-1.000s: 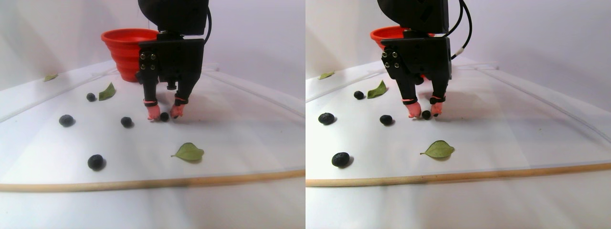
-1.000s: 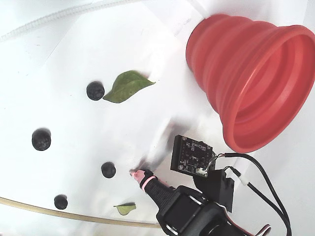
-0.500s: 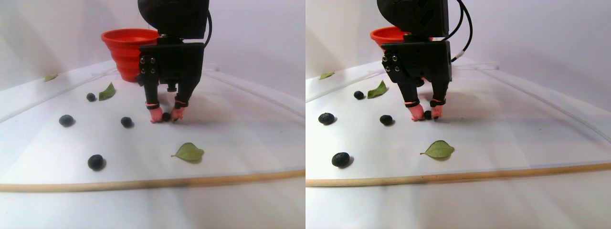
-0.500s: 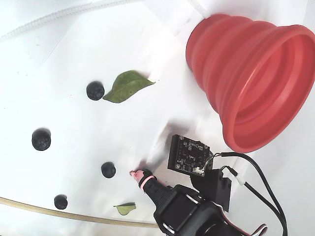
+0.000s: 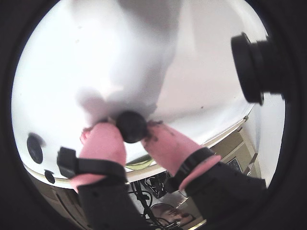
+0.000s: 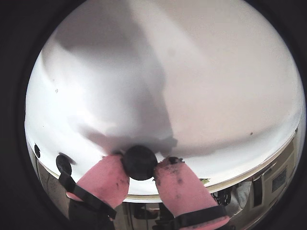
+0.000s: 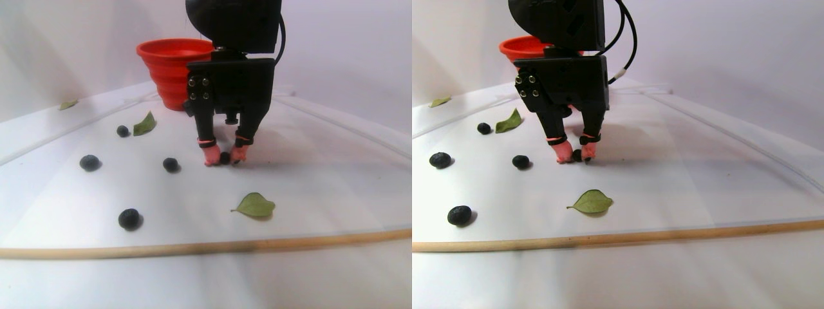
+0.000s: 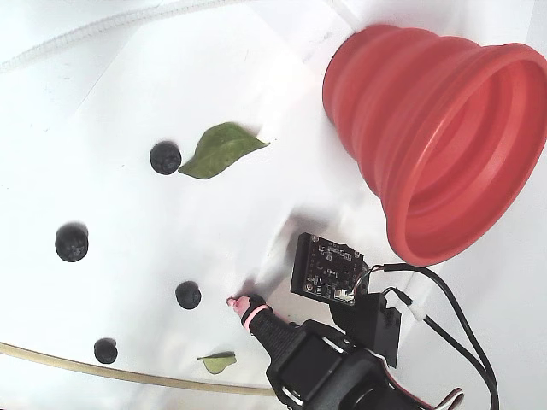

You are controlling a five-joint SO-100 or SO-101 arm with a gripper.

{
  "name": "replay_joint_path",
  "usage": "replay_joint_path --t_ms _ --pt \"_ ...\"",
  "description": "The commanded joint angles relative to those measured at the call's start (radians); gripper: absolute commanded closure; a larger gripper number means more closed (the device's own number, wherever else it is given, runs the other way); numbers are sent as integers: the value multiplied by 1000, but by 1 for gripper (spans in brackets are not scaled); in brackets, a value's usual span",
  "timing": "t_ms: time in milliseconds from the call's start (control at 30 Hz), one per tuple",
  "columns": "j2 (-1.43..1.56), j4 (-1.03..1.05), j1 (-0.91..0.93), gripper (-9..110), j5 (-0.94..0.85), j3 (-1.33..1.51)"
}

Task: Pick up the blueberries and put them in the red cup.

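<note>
We log the gripper low on the white table, its 2 pink fingertips closed against either side of 1 berry. Both wrist views show the berry pinched at the very ends of the pads, still at table level in the stereo pair view.

Risks from here:
- The hold is on the tip edges only. A round berry could squirt out forward as the arm lifts, or roll away across the smooth table.
- Squeezing harder could crush it; dark smears already mark the right pad in a wrist view.
- The red cup stands behind the arm with a tall stepped wall. A low carry could knock its rim, and a release off centre would drop the berry outside.

4 more berries lie apart on the table to the left in the fixed view, at and, with 1 leaf just beside the first and another leaf near the table's wooden edge.

Hidden or unclear:
- In the fixed view the arm covers the held berry and the second finger.
- The cup's inside is only partly visible, in the fixed view, so its contents are unknown.
- The berry has not yet left the surface, though fisheye distortion blurs the contact line.
</note>
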Motion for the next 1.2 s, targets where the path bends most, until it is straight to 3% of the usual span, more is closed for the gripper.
replay_joint_path --t_ms 0,1167 --pt "86 37 0 92 8 14" --pt "552 462 -41 92 34 48"
